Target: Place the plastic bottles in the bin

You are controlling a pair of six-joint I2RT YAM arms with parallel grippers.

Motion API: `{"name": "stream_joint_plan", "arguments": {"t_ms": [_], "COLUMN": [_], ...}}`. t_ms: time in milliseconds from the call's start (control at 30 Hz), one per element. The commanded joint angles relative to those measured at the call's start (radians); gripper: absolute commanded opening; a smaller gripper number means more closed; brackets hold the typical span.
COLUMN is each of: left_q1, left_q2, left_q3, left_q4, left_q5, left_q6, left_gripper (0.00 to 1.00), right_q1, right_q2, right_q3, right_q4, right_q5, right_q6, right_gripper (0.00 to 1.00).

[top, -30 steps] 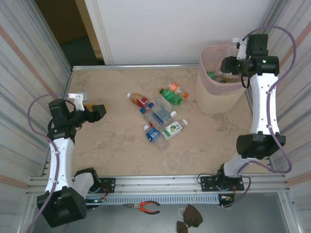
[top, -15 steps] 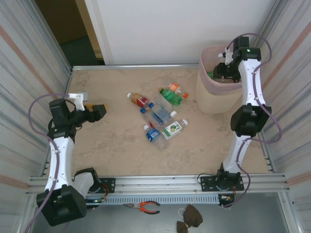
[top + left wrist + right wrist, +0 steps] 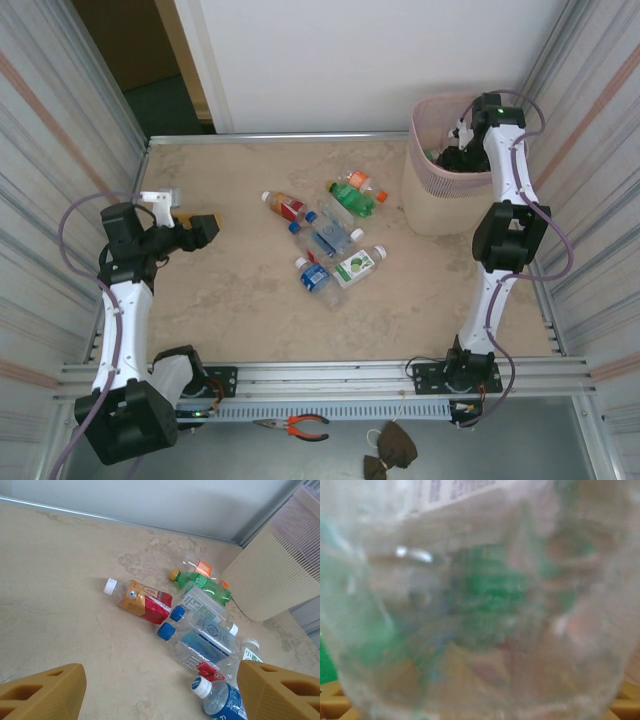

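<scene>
The bin [image 3: 440, 205], at the far right corner of the desk [image 3: 240, 300], holds a green bottle [image 3: 434, 155]. The right tool [image 3: 456, 160] is inside it with a clear bottle [image 3: 480, 600] close before it; whether it grips cannot be told. Other plastic bottles [image 3: 330, 240] lie mid-desk. The left tool [image 3: 203, 228] stands wide and empty.

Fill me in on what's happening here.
The right gripper is down inside the bin, with a clear bottle close against its wrist camera; whether it grips that bottle is unclear. The left gripper hangs open and empty over the left side of the table. Several bottles lie clustered at its middle, not yet binned.
</scene>
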Motion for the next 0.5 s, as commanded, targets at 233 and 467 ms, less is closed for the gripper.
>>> {"name": "stream_joint_plan", "arguments": {"t_ms": [233, 467], "left_q1": [0.009, 0.011], "left_q2": [0.001, -0.003], "left_q3": [-0.001, 0.001], "left_q4": [0.01, 0.011], "left_q5": [0.026, 0.026], "left_q6": [-0.006, -0.005], "left_gripper": [0.79, 0.79], "right_q1": [0.011, 0.014], "right_q2": [-0.066, -0.13], "right_q3": [0.049, 0.118], "right_q4": [-0.066, -0.095], "right_q5": [-0.002, -0.005], "right_q6": [0.004, 0.018], "right_gripper": [0.82, 0.86]}}
